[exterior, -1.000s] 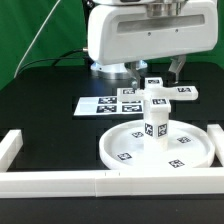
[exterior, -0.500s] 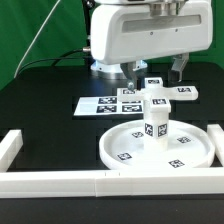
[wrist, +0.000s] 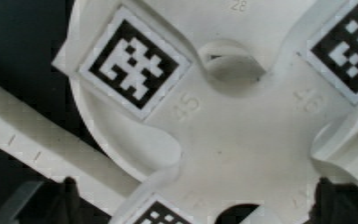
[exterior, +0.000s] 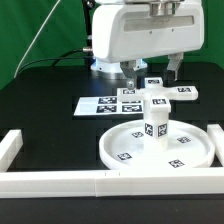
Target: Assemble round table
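The large round disc (exterior: pixel 160 148) lies on the table with the short leg (exterior: pixel 155 124) standing upright on its hub. The cross-shaped base (exterior: pixel 162 95) sits on top of the leg. My gripper (exterior: pixel 157 72) hangs just above and behind the base, open, one finger on each side of it, holding nothing. In the wrist view the base (wrist: pixel 229 110) fills the picture, with its centre hole and tags showing. The gripper (wrist: pixel 202 205) is spread wide there, with a dark finger (wrist: pixel 60 200) at each side.
The marker board (exterior: pixel 105 103) lies behind the disc toward the exterior view's left. The long white rail frame (exterior: pixel 60 180) runs along the front and up both sides, close to the disc's rim. A green backdrop and cables are at the back.
The gripper has opened wider and turned a little. The gripper has shifted only slightly over the cross-shaped base, and the parts have not moved.
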`<action>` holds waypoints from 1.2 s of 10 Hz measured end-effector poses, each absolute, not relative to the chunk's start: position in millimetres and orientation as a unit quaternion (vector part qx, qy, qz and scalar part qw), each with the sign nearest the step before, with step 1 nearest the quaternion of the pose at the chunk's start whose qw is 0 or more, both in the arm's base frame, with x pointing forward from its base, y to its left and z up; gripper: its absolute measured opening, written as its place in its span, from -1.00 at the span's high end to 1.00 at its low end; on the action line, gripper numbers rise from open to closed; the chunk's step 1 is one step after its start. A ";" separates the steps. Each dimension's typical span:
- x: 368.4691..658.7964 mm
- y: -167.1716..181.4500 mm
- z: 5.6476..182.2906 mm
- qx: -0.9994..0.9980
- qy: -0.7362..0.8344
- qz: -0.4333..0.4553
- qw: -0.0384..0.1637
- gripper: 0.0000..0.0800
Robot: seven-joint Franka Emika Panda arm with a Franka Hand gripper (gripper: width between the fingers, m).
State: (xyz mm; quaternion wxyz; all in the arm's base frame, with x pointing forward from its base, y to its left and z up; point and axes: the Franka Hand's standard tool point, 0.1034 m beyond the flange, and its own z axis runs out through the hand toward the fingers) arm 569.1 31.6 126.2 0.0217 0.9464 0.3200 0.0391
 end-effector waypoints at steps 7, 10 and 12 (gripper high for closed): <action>566.4 35.5 119.9 0.895 0.441 0.042 0.046 -0.62; 559.1 42.0 125.1 0.913 0.406 -0.033 0.018 -0.62; 558.9 41.5 123.6 0.913 0.406 -0.032 0.018 -0.62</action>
